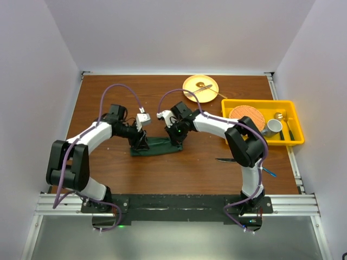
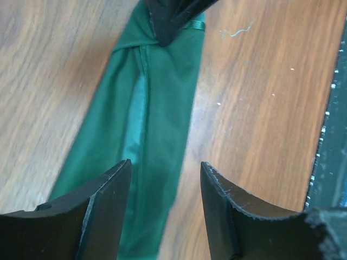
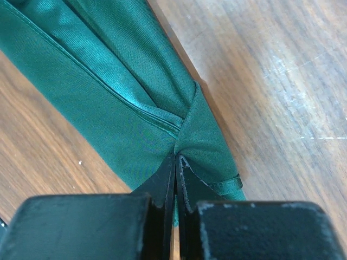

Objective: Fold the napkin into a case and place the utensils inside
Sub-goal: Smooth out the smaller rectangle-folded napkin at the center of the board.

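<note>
The dark green napkin lies mid-table, folded into a narrow long strip like a case. My right gripper is shut on the strip's right end, pinching a fold of cloth between its tips. My left gripper hovers open over the left end, its jaws straddling the strip's edge with nothing held. The right gripper's fingers show at the top of the left wrist view. The dark-handled knife and the blue fork lie by the right arm, outside the napkin.
A yellow plate with bare-metal cutlery sits at the back. A yellow bin at the right holds an orange plate, a cup and cutlery. The black base rail runs along the near edge.
</note>
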Robot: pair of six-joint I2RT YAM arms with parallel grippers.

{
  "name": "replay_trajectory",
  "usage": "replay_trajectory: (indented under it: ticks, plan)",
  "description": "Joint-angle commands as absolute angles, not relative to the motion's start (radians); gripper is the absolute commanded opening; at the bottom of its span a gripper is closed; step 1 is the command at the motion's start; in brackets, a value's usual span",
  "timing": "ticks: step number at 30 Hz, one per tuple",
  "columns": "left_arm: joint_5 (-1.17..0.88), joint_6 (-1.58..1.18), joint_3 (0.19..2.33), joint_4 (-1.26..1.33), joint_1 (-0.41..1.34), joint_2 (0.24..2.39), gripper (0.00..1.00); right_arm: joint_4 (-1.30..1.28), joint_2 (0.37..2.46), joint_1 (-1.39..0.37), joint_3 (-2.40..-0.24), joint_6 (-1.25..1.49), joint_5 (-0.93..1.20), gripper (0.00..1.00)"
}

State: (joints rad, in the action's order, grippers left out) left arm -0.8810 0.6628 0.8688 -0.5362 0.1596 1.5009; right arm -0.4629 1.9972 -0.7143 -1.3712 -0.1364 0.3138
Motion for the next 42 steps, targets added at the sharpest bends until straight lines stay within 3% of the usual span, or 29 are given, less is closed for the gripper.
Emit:
replay_trajectory:
  ticks: [1, 13, 21, 24, 34, 42]
  plan:
    - [-0.822, 0.583, 0.871, -0.382, 0.186, 1.561, 0.58, -0.525, 1.987, -0.715, -1.313, -0.186, 0.348, 0.0]
    - [-0.926, 0.66, 0.917, -0.454, 0.207, 1.673, 0.54, -0.515, 1.988, -0.716, -1.296, -0.193, 0.356, 0.0]
    - [-0.881, 0.646, 0.902, -0.437, 0.216, 1.709, 0.49, -0.508, 1.983, -0.713, -1.289, -0.196, 0.362, 0.0]
    - [-0.877, 0.64, 0.902, -0.423, 0.222, 1.721, 0.43, -0.506, 1.986, -0.71, -1.289, -0.196, 0.368, 0.0]
    - [-0.934, 0.664, 0.946, -0.465, 0.241, 1.691, 0.0, -0.512, 1.997, -0.707, -1.295, -0.207, 0.38, 0.0]
    - [-0.864, 0.512, 0.957, -0.295, 0.241, 1.634, 0.0, -0.511, 2.005, -0.706, -1.304, -0.224, 0.379, 0.0]
